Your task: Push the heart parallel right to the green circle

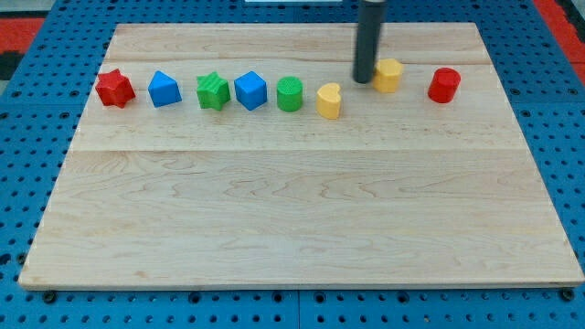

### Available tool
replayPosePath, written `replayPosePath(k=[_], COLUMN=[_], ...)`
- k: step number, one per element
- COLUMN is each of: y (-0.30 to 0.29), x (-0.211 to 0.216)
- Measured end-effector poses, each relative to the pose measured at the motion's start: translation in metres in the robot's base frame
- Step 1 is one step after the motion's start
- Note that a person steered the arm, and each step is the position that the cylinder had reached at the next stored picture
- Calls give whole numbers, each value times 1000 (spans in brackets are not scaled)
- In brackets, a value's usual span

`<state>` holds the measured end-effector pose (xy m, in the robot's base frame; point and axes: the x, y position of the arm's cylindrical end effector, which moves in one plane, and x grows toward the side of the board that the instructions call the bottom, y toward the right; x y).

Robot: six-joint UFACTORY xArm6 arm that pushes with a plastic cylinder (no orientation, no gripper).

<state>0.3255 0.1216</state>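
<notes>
Camera view looks down on a pale wooden board (302, 219) resting on a blue pegboard surface (27, 183), with a row of small blocks strung along the board's far part. My tip (365, 80) is the lower end of a straight dark rod; it has no jaws, so it neither grips nor releases anything, and it stands on the board just left of the yellow pentagon-like block (388, 75), close enough that I cannot tell whether they touch.

The yellow heart (329, 100) lies nearer than my tip and a little to its left, apart from it. It sits just right of the green circle (290, 94), with a narrow gap between them, and slightly nearer than that block.

Left of the green circle, in order, come a blue cube (250, 90), a green star (213, 91), a blue block (164, 89) that seems triangular though its outline is hard to read, and a red star (115, 88) near the board's left edge. At the row's right end a red cylinder (444, 85) stands to the right of the yellow pentagon-like block, apart from it.
</notes>
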Motion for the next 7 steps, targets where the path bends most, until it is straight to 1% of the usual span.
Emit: replayPosePath(k=[1,2,3,4,5,7], y=[21,16,-22,-50,-58,-58], x=[61,94,82,82,73,50])
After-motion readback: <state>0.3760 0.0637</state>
